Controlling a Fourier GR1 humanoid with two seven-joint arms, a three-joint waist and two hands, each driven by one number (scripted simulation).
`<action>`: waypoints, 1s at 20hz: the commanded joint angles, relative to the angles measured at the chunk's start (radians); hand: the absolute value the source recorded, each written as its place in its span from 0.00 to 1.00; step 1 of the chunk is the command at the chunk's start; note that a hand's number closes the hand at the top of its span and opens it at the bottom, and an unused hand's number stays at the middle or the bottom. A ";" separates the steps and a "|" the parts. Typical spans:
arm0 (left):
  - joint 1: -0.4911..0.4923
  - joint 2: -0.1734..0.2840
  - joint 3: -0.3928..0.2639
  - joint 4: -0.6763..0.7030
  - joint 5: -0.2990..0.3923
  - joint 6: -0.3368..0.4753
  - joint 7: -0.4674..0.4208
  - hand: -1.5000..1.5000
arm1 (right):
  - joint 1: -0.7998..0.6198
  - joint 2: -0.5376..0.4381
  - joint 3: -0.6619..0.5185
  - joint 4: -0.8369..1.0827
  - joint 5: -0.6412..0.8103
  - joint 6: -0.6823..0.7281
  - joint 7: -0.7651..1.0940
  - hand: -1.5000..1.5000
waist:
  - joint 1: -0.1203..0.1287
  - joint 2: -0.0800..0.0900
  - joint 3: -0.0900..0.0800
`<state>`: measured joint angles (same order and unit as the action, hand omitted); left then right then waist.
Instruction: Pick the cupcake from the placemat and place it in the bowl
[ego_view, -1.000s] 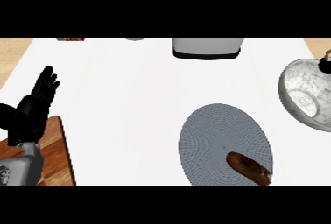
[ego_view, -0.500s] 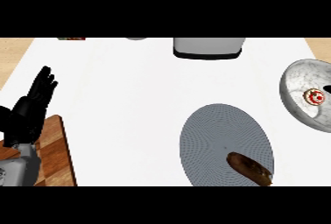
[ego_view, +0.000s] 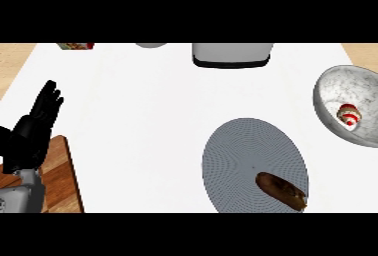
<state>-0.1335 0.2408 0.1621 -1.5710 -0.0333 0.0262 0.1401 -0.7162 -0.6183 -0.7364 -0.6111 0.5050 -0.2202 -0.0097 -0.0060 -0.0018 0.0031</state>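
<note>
One hand shows in the head view: the left hand (ego_view: 33, 132) stands at the left edge of the frame, its black fingers straight and close together, pointing toward the upper right and holding nothing. Its grey forearm comes in from the lower left corner, above a strip of wooden board (ego_view: 63, 180) that lies along the white counter (ego_view: 140, 115). The right hand shows nowhere in the frame.

The cupcake (ego_view: 348, 116), with white frosting and a red topping, sits inside the marbled grey bowl (ego_view: 332, 90) at the right edge of the frame, toward the bowl's lower half. The bowl is cut off by the right edge.

The grey oval placemat (ego_view: 247, 150) lies at the lower right of centre, just beside the bowl's lower left rim. On the mat's lower right part rests a brown, elongated pastry (ego_view: 281, 190), lying on a slant; what kind it is I cannot tell.

At the upper centre stands a grey appliance with a dark base (ego_view: 232, 54), partly cut off. A small red and green item (ego_view: 75, 46) peeks in at the upper left.
</note>
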 joint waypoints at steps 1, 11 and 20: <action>-0.004 0.002 0.009 0.025 -0.009 0.009 -0.014 0.50 | 0.050 0.010 -0.157 -0.037 -0.182 0.008 -0.145 0.00 | -0.016 0.001 0.000; -0.019 -0.007 0.003 -0.015 -0.040 0.041 0.022 0.50 | 0.432 -0.078 -0.293 -0.199 -0.416 0.397 -0.139 0.00 | -0.023 -0.004 -0.003; 0.036 0.002 0.016 -0.048 -0.002 -0.020 0.018 0.50 | 0.639 -0.047 -0.395 -0.343 -0.640 0.609 -0.125 0.00 | -0.002 -0.001 -0.003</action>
<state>-0.1213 0.2450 0.1820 -1.5840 -0.0364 0.0173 0.1466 -0.1576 -0.6806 -1.0976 -0.8838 -0.0507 0.3165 -0.1444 -0.0144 -0.0036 -0.0003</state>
